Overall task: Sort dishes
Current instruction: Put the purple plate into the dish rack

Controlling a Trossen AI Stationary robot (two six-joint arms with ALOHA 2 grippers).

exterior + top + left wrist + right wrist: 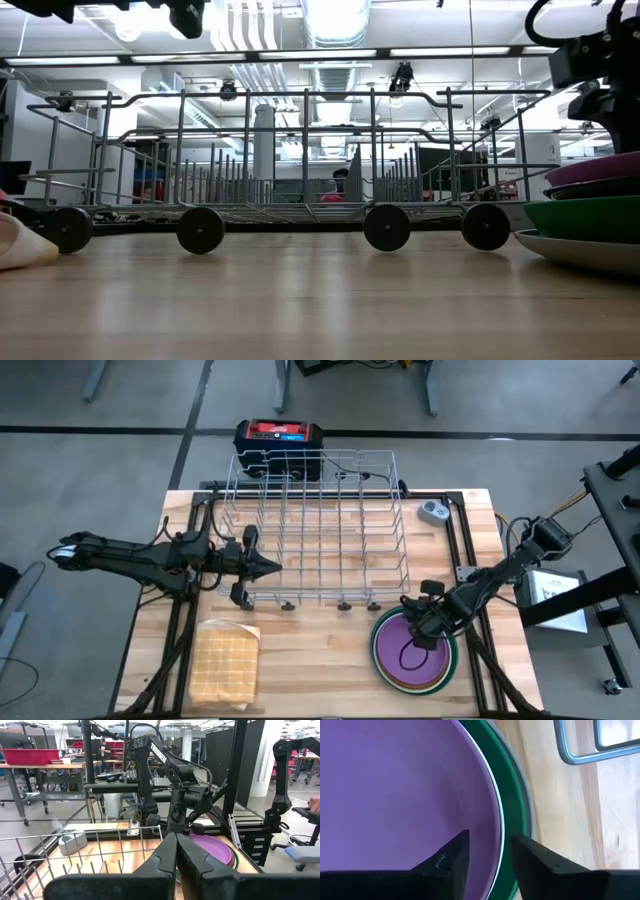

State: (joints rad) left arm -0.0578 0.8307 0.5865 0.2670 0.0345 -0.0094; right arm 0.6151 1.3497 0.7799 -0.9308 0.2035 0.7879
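1. While hovering low over the plate stack (415, 650) at the table's near right corner, right gripper (487, 852) straddles the rim of the purple plate (395, 785): one finger inside the rim, one outside over the green plate (512, 795). Open by a narrow gap, not closed on the rim yet, holding nothing.
2. Likely reason for that pose: a flat plate offers no other handle, so an edge pinch looks like the only way to lift it off the pile.
3. Purple plate sits on top, flat, face up. Round, so no long axis; flat axis level with the table (330, 660). Dark reddish plate directly beneath, then the green plate, then at least one pale plate at the bottom in the low view. Rest of the stack hidden.
4. Wire dish rack (320, 530) stands mid-table, just beside the stack, no plates in it. Tines upright, so a plate probably needs tipping on edge to slot in.
5. Left gripper (268, 567) parked at the rack's left side, pointing toward it, fingers together in its wrist view, nothing held. Probably waiting clear of the right arm's path.
6. Tan waffle cloth (226, 662) near left, grey-blue gadget (433, 512) far right; neither involved.
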